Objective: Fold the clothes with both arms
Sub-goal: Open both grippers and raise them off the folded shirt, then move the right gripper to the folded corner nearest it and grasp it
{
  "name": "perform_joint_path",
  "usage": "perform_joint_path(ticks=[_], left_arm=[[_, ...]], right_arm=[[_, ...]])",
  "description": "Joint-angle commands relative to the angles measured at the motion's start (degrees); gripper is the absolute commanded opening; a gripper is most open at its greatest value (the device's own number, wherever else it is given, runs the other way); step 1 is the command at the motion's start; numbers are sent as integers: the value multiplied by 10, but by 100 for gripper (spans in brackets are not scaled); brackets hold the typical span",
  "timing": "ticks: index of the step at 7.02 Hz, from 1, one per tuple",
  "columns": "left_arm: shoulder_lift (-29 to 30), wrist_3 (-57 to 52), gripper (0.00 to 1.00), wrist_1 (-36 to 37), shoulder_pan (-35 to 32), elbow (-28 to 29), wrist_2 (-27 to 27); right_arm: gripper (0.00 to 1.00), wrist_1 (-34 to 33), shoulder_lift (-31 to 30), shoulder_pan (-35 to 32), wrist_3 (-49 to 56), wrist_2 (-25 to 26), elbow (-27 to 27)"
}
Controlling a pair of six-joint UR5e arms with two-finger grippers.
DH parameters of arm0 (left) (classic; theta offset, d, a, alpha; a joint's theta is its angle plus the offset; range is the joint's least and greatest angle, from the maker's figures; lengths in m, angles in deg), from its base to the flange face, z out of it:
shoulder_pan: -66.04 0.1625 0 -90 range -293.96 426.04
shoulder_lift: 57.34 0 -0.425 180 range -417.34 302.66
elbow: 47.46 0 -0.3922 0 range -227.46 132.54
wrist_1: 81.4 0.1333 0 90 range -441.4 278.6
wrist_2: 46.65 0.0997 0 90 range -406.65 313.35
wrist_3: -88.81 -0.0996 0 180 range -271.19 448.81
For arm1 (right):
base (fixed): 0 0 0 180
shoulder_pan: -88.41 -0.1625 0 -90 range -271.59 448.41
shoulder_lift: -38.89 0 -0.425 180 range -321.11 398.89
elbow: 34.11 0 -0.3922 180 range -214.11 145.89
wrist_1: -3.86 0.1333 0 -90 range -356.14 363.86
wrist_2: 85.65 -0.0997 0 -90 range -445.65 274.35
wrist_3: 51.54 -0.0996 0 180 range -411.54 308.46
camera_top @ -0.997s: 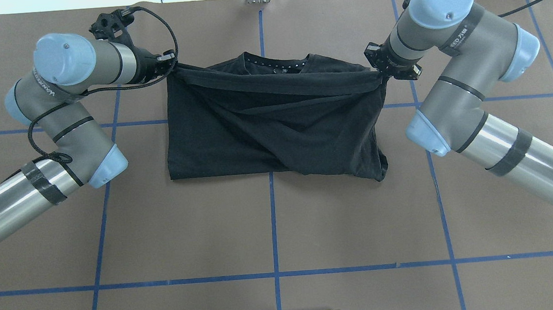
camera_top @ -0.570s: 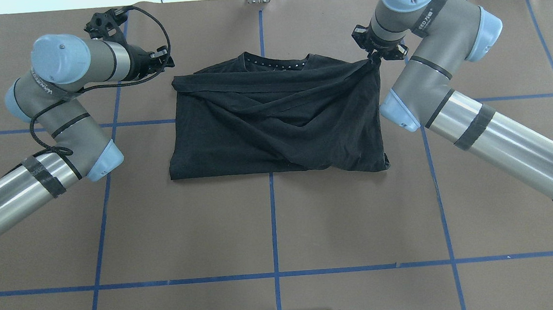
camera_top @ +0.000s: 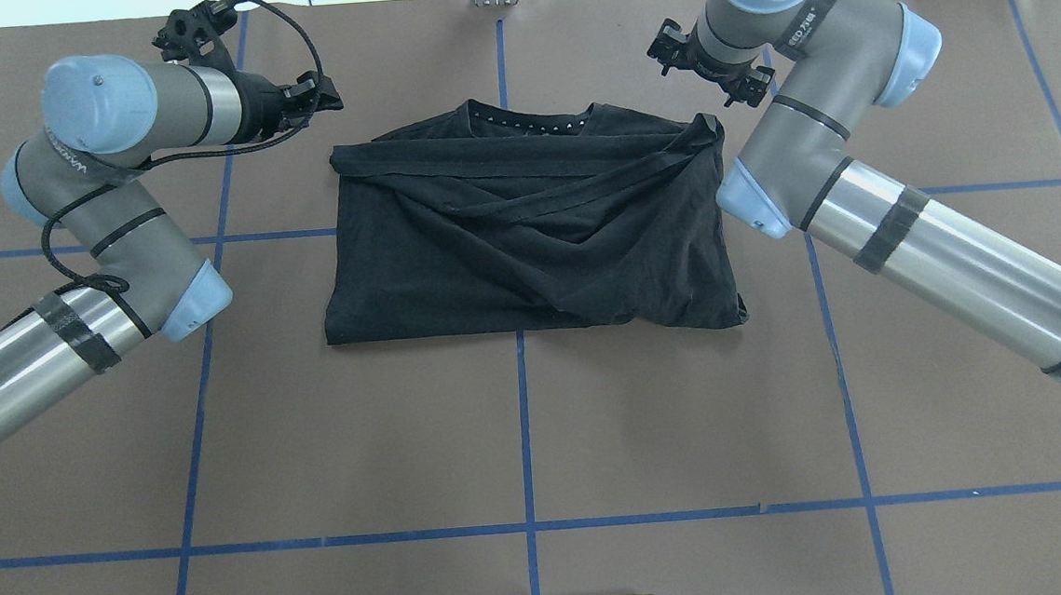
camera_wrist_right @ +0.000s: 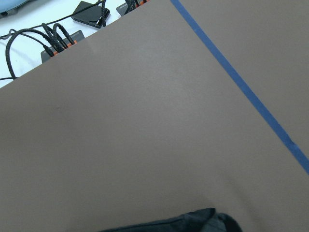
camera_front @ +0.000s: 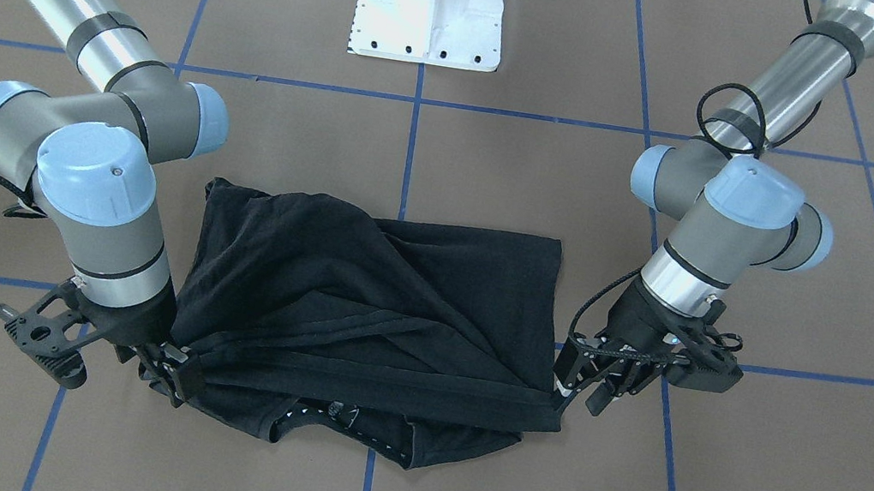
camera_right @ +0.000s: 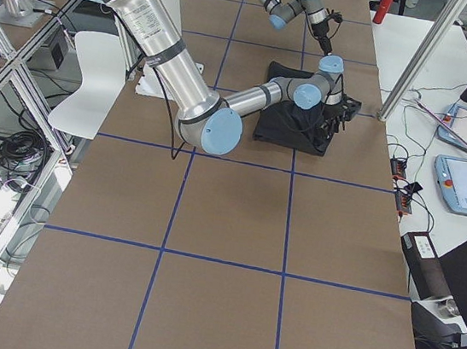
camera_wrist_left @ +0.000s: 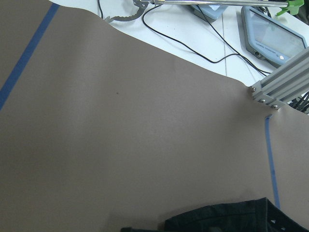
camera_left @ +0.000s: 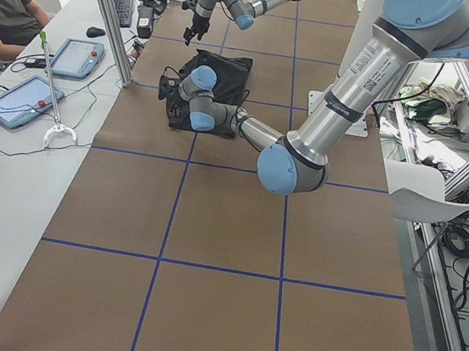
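We are seeing T-shirt lying half-folded at middle of bench's far edge. Left gripper and right gripper both gaping, gripping nothing, hovering beside its far corners. We are judging it light, limp, crease-prone: pinching corners through all layers.

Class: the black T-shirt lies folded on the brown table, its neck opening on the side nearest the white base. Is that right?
No. The black T-shirt lies folded on the brown table, but its neck opening is on the side farthest from the white base, as the exterior front-facing view shows.
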Motion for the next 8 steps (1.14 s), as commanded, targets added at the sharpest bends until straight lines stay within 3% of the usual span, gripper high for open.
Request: perform_joint_path(ticks=[1, 2, 3, 4, 8], left_arm=[[-4, 5, 62, 6, -1, -26, -6], [-5, 5, 62, 7, -1, -27, -5], [-7, 5, 62, 7, -1, -28, -5], [-7, 5, 62, 7, -1, -29, -5], [-5, 7, 62, 7, -1, -34, -4]], right_arm=[[100, 63, -164, 21, -48, 1, -171], [100, 158, -208, 34, -126, 3, -195], [100, 172, -218, 70, -179, 35, -214], [100, 172, -219, 129, -188, 109, -222], [100, 170, -311, 203, -189, 143, -296]])
